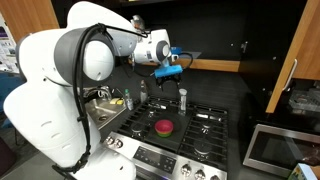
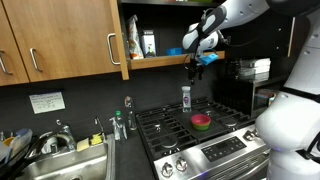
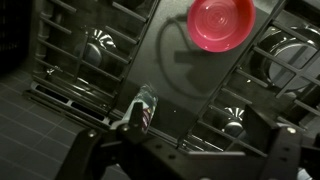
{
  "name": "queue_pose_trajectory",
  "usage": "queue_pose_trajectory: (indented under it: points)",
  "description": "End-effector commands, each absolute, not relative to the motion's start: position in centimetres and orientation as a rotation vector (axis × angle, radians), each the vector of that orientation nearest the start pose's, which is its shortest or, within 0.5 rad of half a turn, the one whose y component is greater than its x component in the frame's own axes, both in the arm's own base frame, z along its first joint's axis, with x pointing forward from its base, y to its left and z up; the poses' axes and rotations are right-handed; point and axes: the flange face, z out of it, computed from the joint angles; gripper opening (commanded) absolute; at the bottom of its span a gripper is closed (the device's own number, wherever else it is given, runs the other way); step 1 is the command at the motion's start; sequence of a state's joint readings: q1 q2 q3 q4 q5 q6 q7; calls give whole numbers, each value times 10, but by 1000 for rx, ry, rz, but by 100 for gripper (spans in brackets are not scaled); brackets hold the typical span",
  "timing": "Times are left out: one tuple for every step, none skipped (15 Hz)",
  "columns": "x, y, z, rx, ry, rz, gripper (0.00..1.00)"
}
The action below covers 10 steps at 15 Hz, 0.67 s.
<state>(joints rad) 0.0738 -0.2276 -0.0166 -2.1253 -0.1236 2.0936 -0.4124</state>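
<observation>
My claw [image 1: 172, 70], jaws spread wide and empty, hangs above one small bottle [image 1: 182, 99] standing upright at the back of the stove [image 1: 208, 138], with one red bowl [image 1: 164, 126] near it on the centre grate.

My pincer [image 1: 172, 72] is black w/ blue bits at the wrist; my arm [image 1: 60, 70] is white w/ black joints. Bowl [image 3: 222, 23]: pinkish-red inside in wrist view, green underside in an exterior view [image 2: 202, 124]. Bottle [image 3: 143, 110]: clear, red & white label. Stove [image 1: 205, 122]: black top & grates, silver-grey front, silver knobs. Cabinets [image 2: 60, 40]: mid-brown wood grain, silver handles. Wall [image 2: 80, 95] behind: near-black. Sink [image 2: 70, 165]: steel-grey.
</observation>
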Motion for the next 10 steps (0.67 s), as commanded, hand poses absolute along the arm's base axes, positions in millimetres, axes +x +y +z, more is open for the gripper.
queue_pose_trajectory:
  points:
    - [509, 14, 491, -3124, -759, -284, 100]
    - [509, 12, 483, -3120, -742, -280, 100]
    - [508, 10, 474, -3117, -725, -268, 100]
    - [507, 8, 467, -3112, -707, -260, 100]
    - [505, 9, 462, -3111, -687, -249, 100]
    - [503, 10, 457, -3106, -675, -234, 100]
    - [500, 10, 452, -3103, -683, -210, 100]
    - [497, 7, 454, -3109, -749, -198, 100]
    - [500, 8, 466, -3110, -830, -227, 100]
    - [503, 10, 451, -3111, -753, -187, 100]
